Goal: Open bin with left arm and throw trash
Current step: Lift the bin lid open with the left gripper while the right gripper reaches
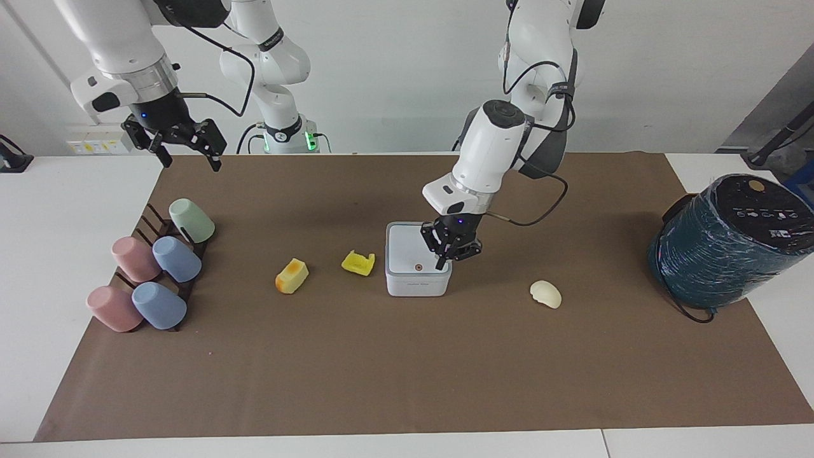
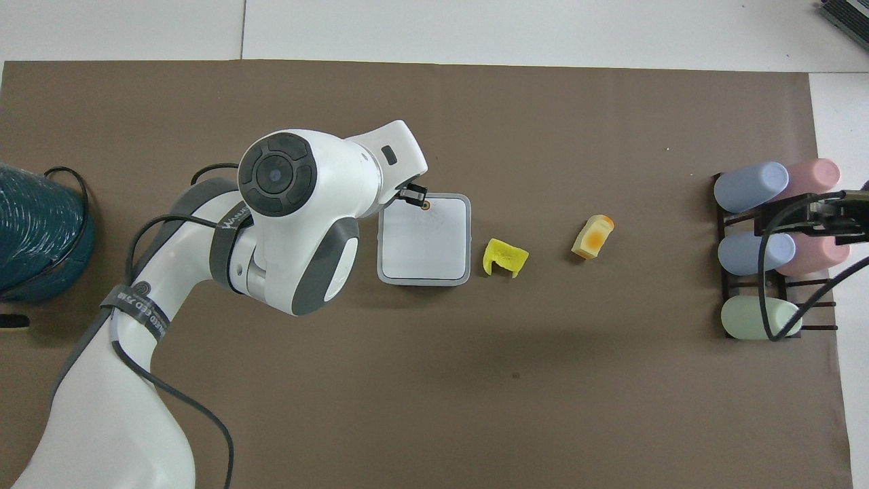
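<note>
— What sort of room is this, a kitchen?

— No, a robotics lab. Two white jointed arms point(image 1: 496, 146) are bolted at the top of the frame, trailing black cables, green status lights at their bases.

— And the table?

— A white bench point(image 1: 38, 254) under brown paper point(image 1: 407, 369), with plain white walls and a socket strip point(image 1: 95, 147) at upper left
</note>
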Robot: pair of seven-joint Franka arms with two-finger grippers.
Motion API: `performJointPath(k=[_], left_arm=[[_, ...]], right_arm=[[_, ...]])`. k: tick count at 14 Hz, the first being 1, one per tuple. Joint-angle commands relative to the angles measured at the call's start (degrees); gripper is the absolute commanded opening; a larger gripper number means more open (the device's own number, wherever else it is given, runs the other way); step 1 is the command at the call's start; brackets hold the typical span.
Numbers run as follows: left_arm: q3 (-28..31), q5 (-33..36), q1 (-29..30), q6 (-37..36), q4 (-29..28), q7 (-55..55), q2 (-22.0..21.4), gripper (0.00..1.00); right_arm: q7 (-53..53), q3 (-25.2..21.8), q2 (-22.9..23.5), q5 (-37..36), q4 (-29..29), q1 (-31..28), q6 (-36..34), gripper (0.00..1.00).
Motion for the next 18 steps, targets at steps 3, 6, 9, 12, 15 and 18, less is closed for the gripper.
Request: performJointPath(k=[3, 6, 9, 12, 15, 18], left_arm=[[0.94, -1.16, -2.74, 2.12, -0.72, 0.21, 2.8, 0.0], [0.94, -1.16, -3.53, 2.12, -2.57, -0.14, 2.37, 0.0], [0.94, -1.16, -3.62, 0.72, -2.75, -0.05, 2.02, 0.0], [1.03, -1.16, -3.27, -8.22, -1.26, -0.14, -3.67, 0.0], [1.73, -1.07, -2.66, -17.63, -1.25, -0.05, -10.18, 0.0], [1.91, -0.37, 1.9, -25.45, -1.43, 0.3, -15.63, 0.0]], right_arm=[[-1.42, 0.52, -1.19, 3.74, -10.03, -0.44, 13.75, 1.0], [-0.37, 0.7, 3.54, 4.72, -11.64, 2.45, 20.09, 1.0], [3.49, 0.78, 6.54, 4.81, -11.9, 5.53, 23.18, 1.0], [5.52, 0.78, 9.62, 4.81, -14.79, 8.17, 29.05, 1.0], [5.43, 0.78, 10.76, 4.81, -17.35, 8.26, 32.42, 1.0], [5.52, 0.87, 12.52, 4.81, -17.96, 9.4, 35.12, 1.0]])
